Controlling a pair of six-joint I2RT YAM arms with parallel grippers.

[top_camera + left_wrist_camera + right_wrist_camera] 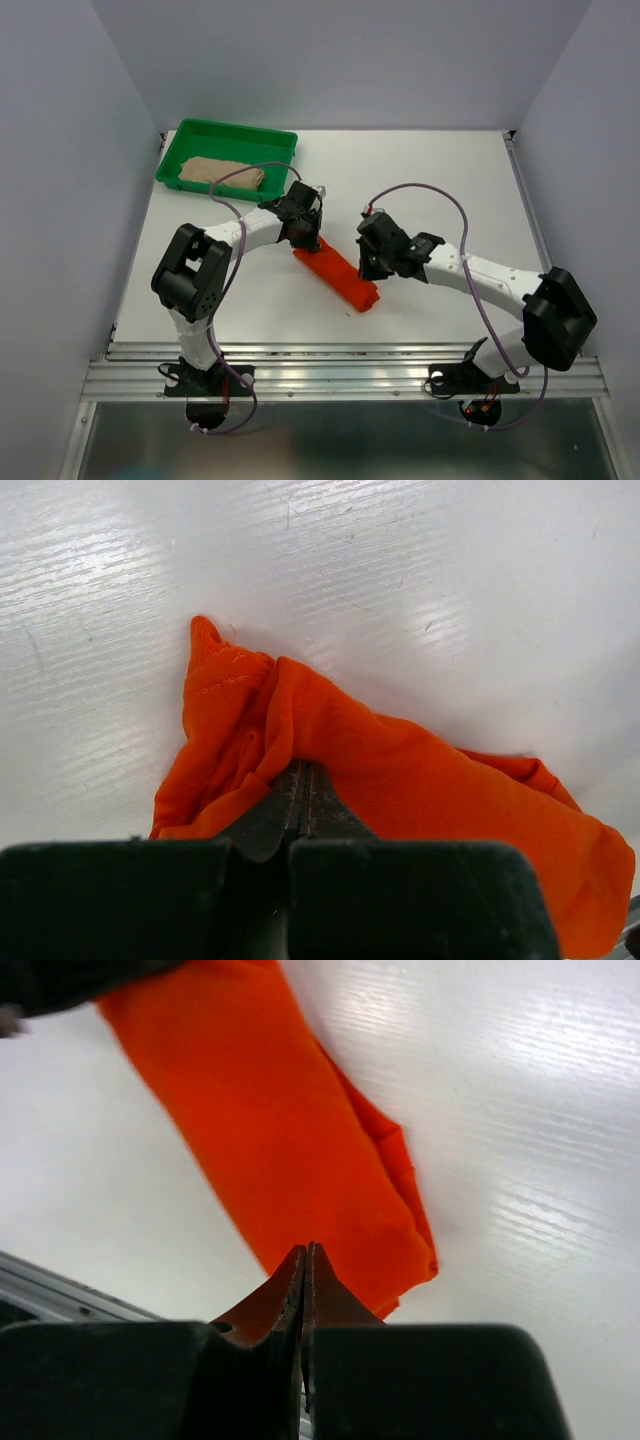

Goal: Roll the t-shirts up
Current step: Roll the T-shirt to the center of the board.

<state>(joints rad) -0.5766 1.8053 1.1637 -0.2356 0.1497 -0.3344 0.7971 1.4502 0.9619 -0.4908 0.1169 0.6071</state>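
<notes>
Found the left gripper (300, 785) closed tip to tip at the lower centre of its wrist view, nosed into a fold of the orange-red t-shirt (420, 790); could not tell whether any cloth was pinched between the tips. Saw that shirt bunched loosely around them, a stitched hem corner poking toward the upper left, the rest trailing to the lower right. Found the right gripper (305, 1260) likewise shut, fingers flush together and holding nothing, its tips over the lower part of the same shirt, seen there as a long roll slanting from upper left to lower right. From overhead, placed the roll mid-frame on the white table (450, 170), between the two grippers, with the left one at its upper end. Noted the beige-tan t-shirt (220, 174) bundled inside the green tray (262, 133) at the upper left, well apart from both grippers.
</notes>
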